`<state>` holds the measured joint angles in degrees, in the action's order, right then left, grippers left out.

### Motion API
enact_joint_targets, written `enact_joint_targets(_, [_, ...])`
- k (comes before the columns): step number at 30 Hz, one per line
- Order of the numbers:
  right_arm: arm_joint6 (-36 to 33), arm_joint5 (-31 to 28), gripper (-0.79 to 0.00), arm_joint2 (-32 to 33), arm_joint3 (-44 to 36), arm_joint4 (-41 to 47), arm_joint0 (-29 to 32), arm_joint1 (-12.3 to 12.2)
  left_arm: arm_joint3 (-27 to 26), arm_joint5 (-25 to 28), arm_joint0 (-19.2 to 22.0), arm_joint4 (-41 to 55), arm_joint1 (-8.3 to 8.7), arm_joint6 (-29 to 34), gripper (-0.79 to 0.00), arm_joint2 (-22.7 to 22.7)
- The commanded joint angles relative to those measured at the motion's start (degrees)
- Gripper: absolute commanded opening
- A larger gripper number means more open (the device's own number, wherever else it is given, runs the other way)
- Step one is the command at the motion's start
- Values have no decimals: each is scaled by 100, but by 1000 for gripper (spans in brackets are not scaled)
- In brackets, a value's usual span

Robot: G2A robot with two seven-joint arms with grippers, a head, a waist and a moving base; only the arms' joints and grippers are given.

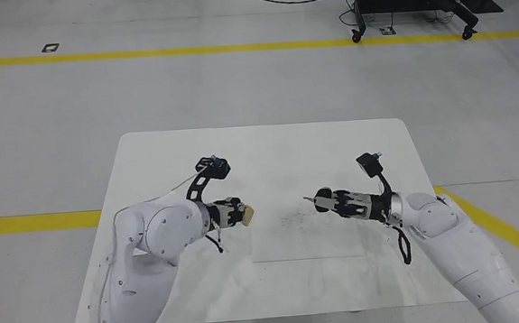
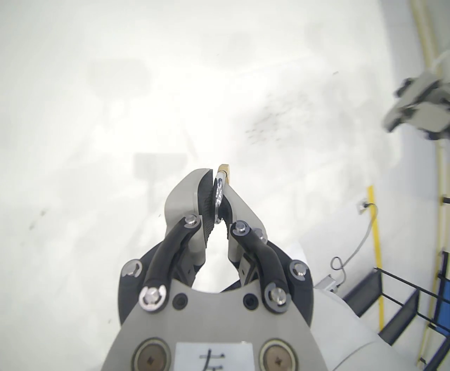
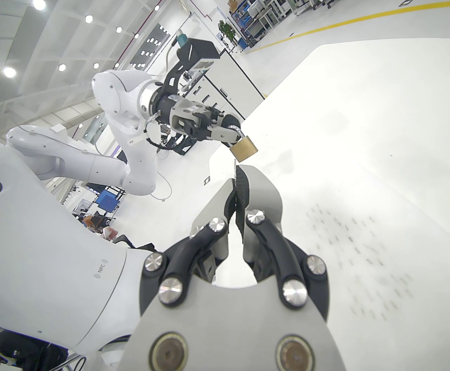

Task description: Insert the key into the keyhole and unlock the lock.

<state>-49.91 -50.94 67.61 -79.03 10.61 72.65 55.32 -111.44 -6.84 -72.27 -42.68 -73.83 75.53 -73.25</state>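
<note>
Two holds — left gripper (image 2: 217,179) clamps lock (image 3: 244,148), right gripper (image 3: 239,175) key (image 1: 309,198).

lock (image 3: 243,148): brass body, shiny metal shackle | table (image 1: 331,147): matt white

The lock (image 3: 244,148) hangs from the left gripper (image 1: 237,215) above the table (image 1: 331,147), left of its middle. The key (image 1: 309,198) sits in the right gripper (image 3: 239,173), right of the middle, pointing toward the lock, with a gap between them.
</note>
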Motion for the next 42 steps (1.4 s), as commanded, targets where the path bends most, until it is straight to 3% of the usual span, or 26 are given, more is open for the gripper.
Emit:
enact_joint_targets(1, [0,0,-785,0,0,0,0,0,325,795,-98,1285,-3,-429,-785,-228])
enact_joint_targets(9, [0,0,-785,0,0,0,0,0,325,795,-98,1285,-3,-429,-785,-228])
enact_joint_targets(11, [0,0,-785,0,0,0,0,0,386,848,-188,1936,-29,-560,-785,-181])
enact_joint_targets(15, [472,160,-785,-40,-48,104,-8,48,921,1246,-104,2787,-24,-806,-785,-308])
enact_joint_targets(19, [822,35,-785,-233,55,346,-180,141,1740,1895,-27,4311,-30,-1020,-785,-590])
enact_joint_targets(23, [952,199,-785,-455,57,238,-342,218,2462,2633,-165,5729,9,-796,-785,-988])
enact_joint_targets(35, [1157,425,-785,-524,-75,265,-367,257,2364,2584,-184,5775,34,-823,-785,-830])
enact_joint_targets(42, [1322,686,-785,-1014,367,733,-924,478,2568,2496,-55,5864,80,-634,-785,-657])
